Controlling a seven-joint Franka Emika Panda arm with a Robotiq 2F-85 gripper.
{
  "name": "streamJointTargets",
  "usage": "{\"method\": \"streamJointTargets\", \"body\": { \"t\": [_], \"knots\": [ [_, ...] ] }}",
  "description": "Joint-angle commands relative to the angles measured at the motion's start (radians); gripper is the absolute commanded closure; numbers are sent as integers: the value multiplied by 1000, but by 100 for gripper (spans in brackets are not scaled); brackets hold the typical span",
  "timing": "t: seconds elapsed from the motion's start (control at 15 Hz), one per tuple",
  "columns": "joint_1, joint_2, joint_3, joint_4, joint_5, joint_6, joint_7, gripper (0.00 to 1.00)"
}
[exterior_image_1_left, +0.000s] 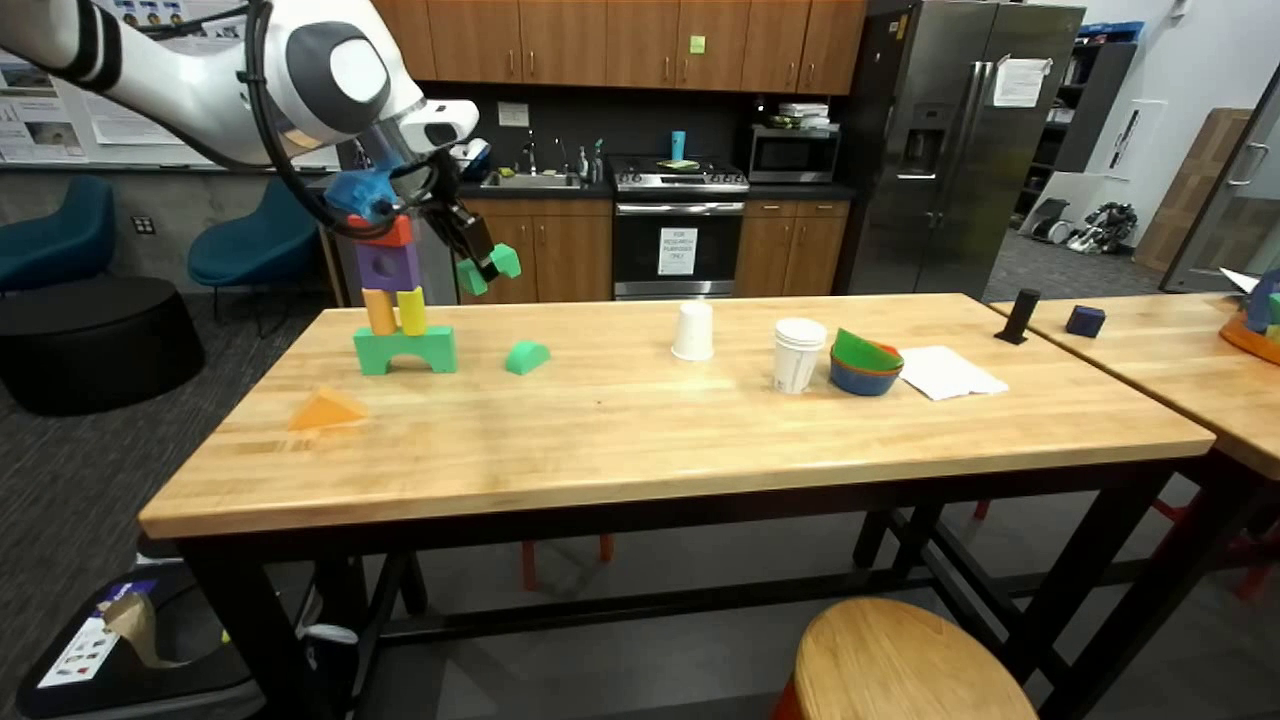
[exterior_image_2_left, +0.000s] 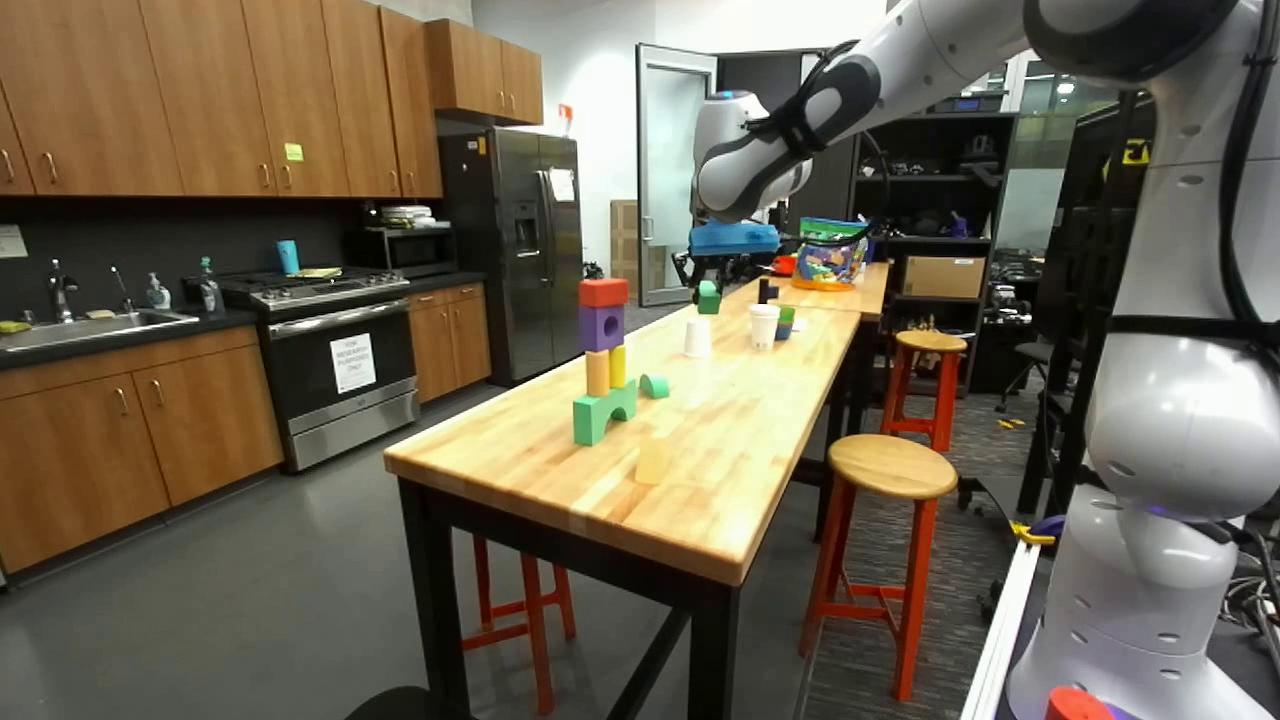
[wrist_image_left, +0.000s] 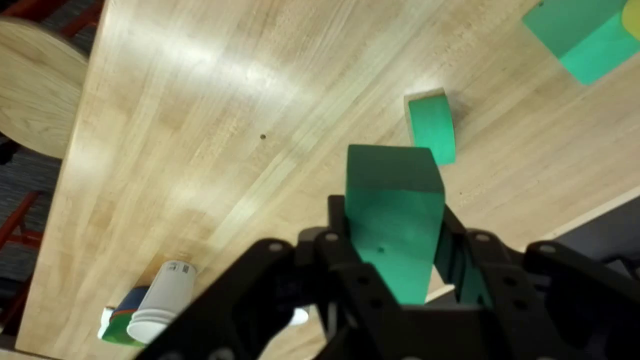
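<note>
My gripper (wrist_image_left: 392, 220) is shut on a green block (wrist_image_left: 395, 235) and holds it above the wooden table. The block shows on both sides of the fingers in an exterior view (exterior_image_1_left: 506, 261). A block tower stands on the table: a green arch (exterior_image_1_left: 405, 350) at the bottom, an orange cylinder (exterior_image_1_left: 380, 312) and a yellow cylinder (exterior_image_1_left: 411, 312) on it, then a purple block with a hole (exterior_image_2_left: 601, 328) and a red block (exterior_image_2_left: 604, 292) on top. A green half-round block (wrist_image_left: 433, 129) lies on the table below the gripper, apart from the tower.
An orange triangular block (exterior_image_1_left: 327, 409) lies near the tower. An upside-down white cup (exterior_image_1_left: 693, 331), stacked paper cups (exterior_image_1_left: 797, 355), nested bowls (exterior_image_1_left: 864, 366) and a white napkin (exterior_image_1_left: 950, 372) stand farther along. A black upright piece (exterior_image_1_left: 1019, 317) and stools (exterior_image_2_left: 892, 467) are nearby.
</note>
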Motion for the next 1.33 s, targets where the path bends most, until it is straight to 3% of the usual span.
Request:
{"method": "streamJointTargets", "body": {
  "t": [0.0,0.4,0.87,1.27],
  "knots": [
    [-15,-3,17,72,-80,36,42,84],
    [-21,48,13,238,-133,35,22,84],
    [-21,5,18,179,41,-83,-147,84],
    [-27,12,18,251,196,-285,-297,84]
  ]
}}
